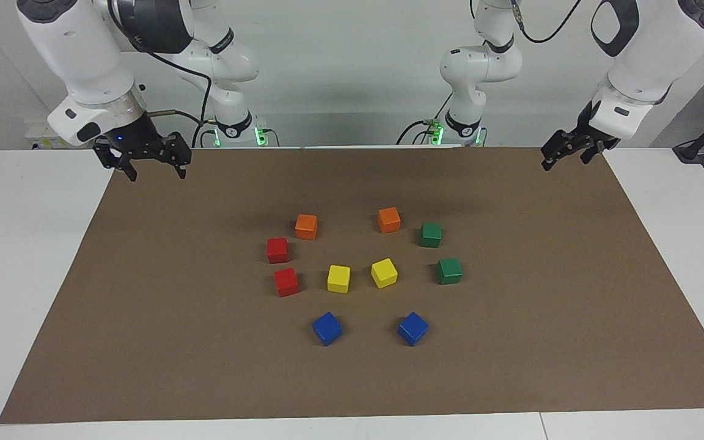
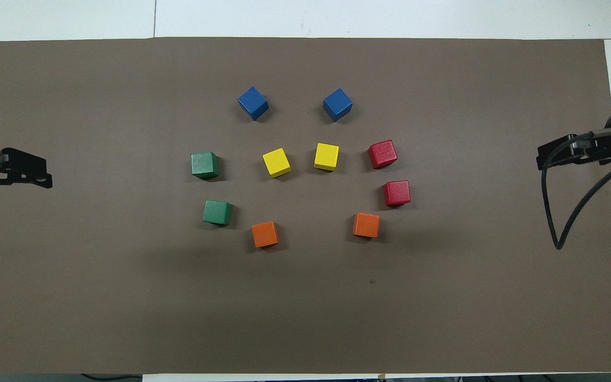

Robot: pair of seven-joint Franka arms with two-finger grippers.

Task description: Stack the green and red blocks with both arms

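Two green blocks (image 1: 430,234) (image 1: 450,271) lie apart on the brown mat toward the left arm's end; they show in the overhead view (image 2: 204,165) (image 2: 217,212). Two red blocks (image 1: 277,250) (image 1: 286,282) lie apart toward the right arm's end, also in the overhead view (image 2: 382,154) (image 2: 396,192). My left gripper (image 1: 564,162) (image 2: 40,178) hangs open and empty over the mat's edge at its own end. My right gripper (image 1: 156,174) (image 2: 549,151) hangs open and empty over the mat's edge at its end. Both are well away from the blocks.
Two orange cubes (image 1: 306,227) (image 1: 389,220) lie nearer to the robots than the task blocks. Two yellow cubes (image 1: 338,278) (image 1: 384,272) lie in the middle, two blue cubes (image 1: 327,328) (image 1: 413,328) farthest out. The brown mat (image 1: 144,305) covers most of the white table.
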